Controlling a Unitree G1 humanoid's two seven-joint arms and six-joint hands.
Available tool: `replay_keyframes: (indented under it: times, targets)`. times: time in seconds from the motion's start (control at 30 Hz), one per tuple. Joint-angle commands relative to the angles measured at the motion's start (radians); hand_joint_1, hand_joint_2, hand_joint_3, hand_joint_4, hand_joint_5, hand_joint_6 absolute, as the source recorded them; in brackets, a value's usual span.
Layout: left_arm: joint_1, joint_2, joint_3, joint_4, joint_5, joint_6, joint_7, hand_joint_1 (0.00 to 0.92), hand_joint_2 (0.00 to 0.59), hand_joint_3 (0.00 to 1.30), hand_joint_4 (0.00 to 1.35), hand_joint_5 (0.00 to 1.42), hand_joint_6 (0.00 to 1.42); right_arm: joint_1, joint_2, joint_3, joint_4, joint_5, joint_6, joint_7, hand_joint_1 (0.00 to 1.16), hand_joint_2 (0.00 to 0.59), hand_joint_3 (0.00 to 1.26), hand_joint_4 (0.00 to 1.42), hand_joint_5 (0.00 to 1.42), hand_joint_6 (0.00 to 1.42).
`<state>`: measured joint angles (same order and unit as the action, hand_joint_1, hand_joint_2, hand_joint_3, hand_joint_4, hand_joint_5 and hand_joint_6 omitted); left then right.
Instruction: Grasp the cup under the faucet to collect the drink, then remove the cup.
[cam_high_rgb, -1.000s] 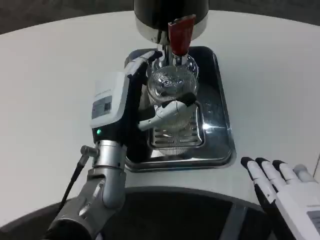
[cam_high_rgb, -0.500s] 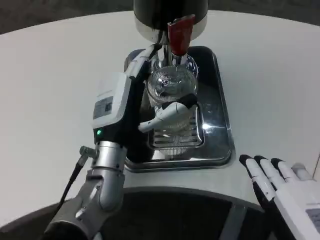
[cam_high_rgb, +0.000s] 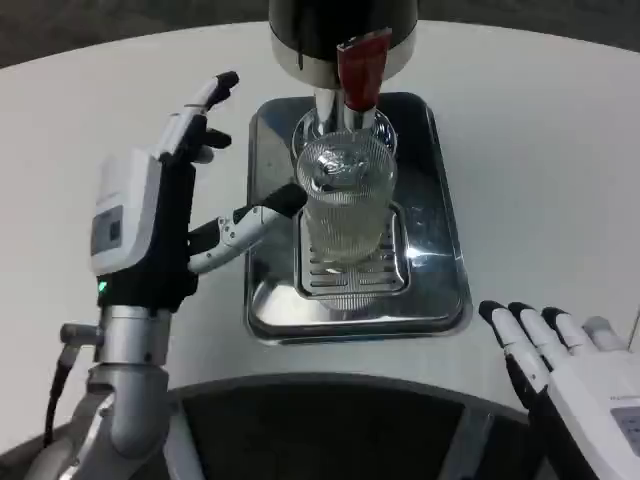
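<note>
Cup (cam_high_rgb: 346, 200) is sitting on drip grate (cam_high_rgb: 352, 272) in the tray (cam_high_rgb: 440, 200), directly under the red faucet lever (cam_high_rgb: 360, 70) so drink drops in. Left hand (cam_high_rgb: 165, 215) is hovering just left of cup, fingers spread, holding nothing. Right hand (cam_high_rgb: 565, 365) is hovering near-right of tray, open, idle

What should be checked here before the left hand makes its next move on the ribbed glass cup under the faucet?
1. Ribbed clear glass cup upright on the slotted drip grate: ok.
2. Cup under the red-handled faucet: ok.
3. Left hand gripping the cup: not ok; it is open beside the cup, fingers spread, one fingertip near the glass wall.
4. Drink level in the cup: cannot tell through the clear glass.
5. Right hand away from the silver metal tray: ok; it is held open above the table edge.
6. Faucet running or closed: cannot tell.
</note>
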<state>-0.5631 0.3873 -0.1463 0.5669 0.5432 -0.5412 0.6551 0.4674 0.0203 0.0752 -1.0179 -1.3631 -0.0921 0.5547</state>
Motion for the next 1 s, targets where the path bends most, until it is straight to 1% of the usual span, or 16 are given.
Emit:
replay_keyframes:
  times: [0.03,0.13,0.17,0.23,0.33,0.43,0.53,0.6,0.67,0.77,0.83,0.93,1.0]
  targets:
    - [0.071,0.058,0.071,-0.133,-0.084,-0.024,-0.109,0.000,0.000,0.29,0.25,0.41,0.32,-0.010,-0.007,0.005,0.016,0.004,0.004,0.016,0.68,0.258,0.00,0.00,0.00,0.00]
    - [0.084,0.087,0.110,-0.186,-0.169,-0.043,-0.225,0.000,0.005,0.27,0.18,0.33,0.25,-0.020,-0.006,0.011,0.018,-0.002,0.006,0.023,0.68,0.258,0.00,0.00,0.00,0.00]
    - [0.082,0.106,0.123,-0.199,-0.220,-0.058,-0.285,0.000,0.004,0.26,0.16,0.31,0.24,-0.021,-0.006,0.012,0.018,-0.003,0.007,0.025,0.68,0.258,0.00,0.00,0.00,0.00]
    - [0.080,0.130,0.145,-0.219,-0.295,-0.077,-0.380,0.000,0.006,0.23,0.13,0.28,0.23,-0.026,-0.004,0.015,0.020,-0.008,0.009,0.029,0.68,0.258,0.00,0.00,0.00,0.00]
    - [0.074,0.150,0.170,-0.237,-0.379,-0.093,-0.498,0.000,0.014,0.18,0.07,0.24,0.21,-0.031,-0.002,0.021,0.023,-0.015,0.010,0.033,0.68,0.258,0.00,0.00,0.00,0.00]
    - [0.059,0.180,0.187,-0.254,-0.485,-0.099,-0.649,0.000,0.020,0.15,0.02,0.21,0.20,-0.037,0.002,0.030,0.028,-0.022,0.010,0.035,0.68,0.258,0.00,0.00,0.00,0.00]
    - [0.046,0.206,0.200,-0.282,-0.588,-0.082,-0.798,0.000,0.026,0.12,0.00,0.18,0.17,-0.041,0.005,0.040,0.031,-0.029,0.012,0.036,0.68,0.258,0.00,0.00,0.00,0.00]
    - [0.041,0.219,0.211,-0.309,-0.636,-0.049,-0.876,0.000,0.032,0.11,0.00,0.17,0.16,-0.042,0.007,0.044,0.032,-0.034,0.012,0.037,0.68,0.258,0.00,0.00,0.00,0.00]
    - [0.037,0.224,0.224,-0.335,-0.673,-0.007,-0.941,0.000,0.037,0.09,0.00,0.14,0.15,-0.043,0.007,0.049,0.033,-0.038,0.013,0.038,0.68,0.258,0.00,0.00,0.00,0.00]
    - [0.005,0.258,0.230,-0.375,-0.791,0.095,-1.106,0.000,0.040,0.03,0.00,0.07,0.07,-0.047,0.008,0.056,0.036,-0.044,0.015,0.040,0.68,0.258,0.00,0.00,0.00,0.00]
    - [-0.018,0.271,0.239,-0.388,-0.843,0.138,-1.190,0.000,0.046,0.00,0.00,0.03,0.01,-0.050,0.009,0.060,0.038,-0.048,0.016,0.042,0.68,0.258,0.00,0.00,0.00,0.00]
    - [-0.063,0.276,0.251,-0.402,-0.914,0.183,-1.301,0.000,0.049,0.00,0.00,0.00,0.00,-0.055,0.012,0.069,0.041,-0.055,0.018,0.044,0.68,0.258,0.00,0.00,0.00,0.00]
    - [-0.084,0.270,0.257,-0.414,-0.952,0.211,-1.354,0.000,0.051,0.00,0.00,0.00,0.00,-0.057,0.013,0.074,0.042,-0.059,0.021,0.044,0.68,0.258,0.00,0.00,0.00,0.00]
